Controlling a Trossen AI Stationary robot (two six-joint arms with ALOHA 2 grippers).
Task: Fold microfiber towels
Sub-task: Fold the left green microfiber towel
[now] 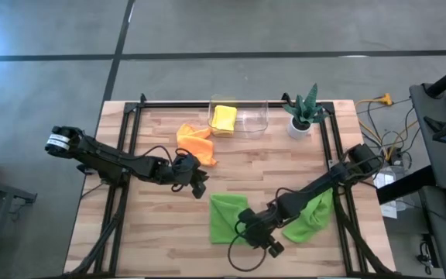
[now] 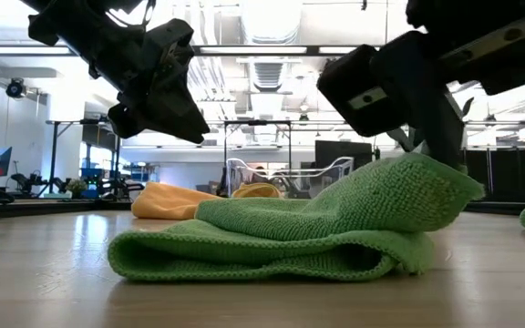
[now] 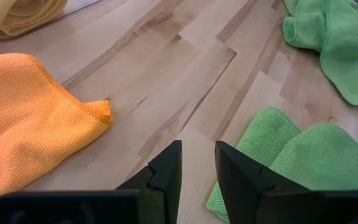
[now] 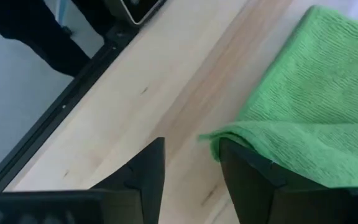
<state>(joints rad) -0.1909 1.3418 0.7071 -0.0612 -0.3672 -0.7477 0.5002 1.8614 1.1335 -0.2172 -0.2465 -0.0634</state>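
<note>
My right gripper (image 1: 270,246) low in the frame's centre, fingers parted beside the folded lime green towel (image 1: 228,217), nothing grasped, my left gripper (image 1: 198,186) left of centre, slightly parted, empty, by the orange towel (image 1: 194,142)
</note>
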